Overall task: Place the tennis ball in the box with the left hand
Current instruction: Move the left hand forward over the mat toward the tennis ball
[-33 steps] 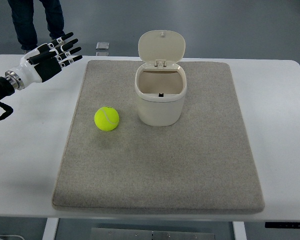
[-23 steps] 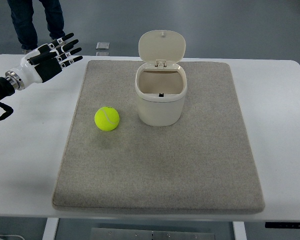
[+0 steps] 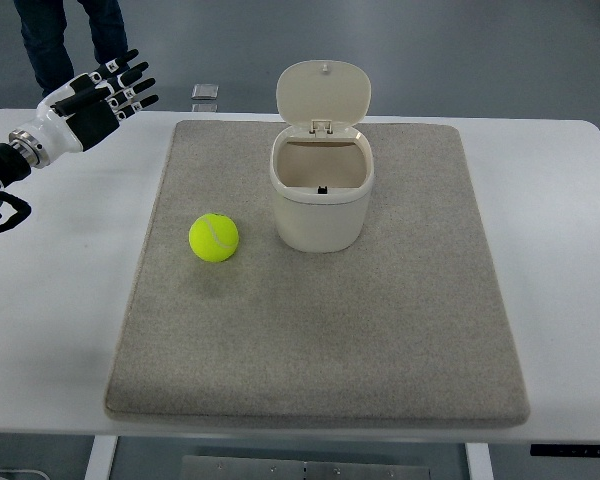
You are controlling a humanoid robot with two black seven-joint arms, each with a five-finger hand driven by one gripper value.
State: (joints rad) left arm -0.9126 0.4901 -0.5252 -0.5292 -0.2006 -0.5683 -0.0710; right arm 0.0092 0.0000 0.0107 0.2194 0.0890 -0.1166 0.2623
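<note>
A yellow-green tennis ball [image 3: 213, 237] sits on a grey felt mat [image 3: 320, 330] that covers most of a white table [image 3: 570, 250]. The ball lies in the left half of the mat, a little above the frame's centre line, just beside the box [image 3: 321, 193] but not touching it. The box is a cream, rounded bin standing upright near the top centre of the mat, its hinged lid [image 3: 323, 92] flipped up and back so the mouth is open; the inside looks empty and there is a small dark catch on the near rim.

The left hand [image 3: 88, 101] hangs in the upper left corner of the frame, over the table's far left edge, well apart from both ball and box. Its black-and-white fingers [image 3: 125, 86] are stretched out and fanned, holding nothing. Its arm runs off the left edge.

Beyond the table, at the top left, a person's legs [image 3: 68, 35] in dark trousers stand on the grey floor. A small flat light-grey object [image 3: 205, 92] lies on the floor just past the table's far edge.
</note>
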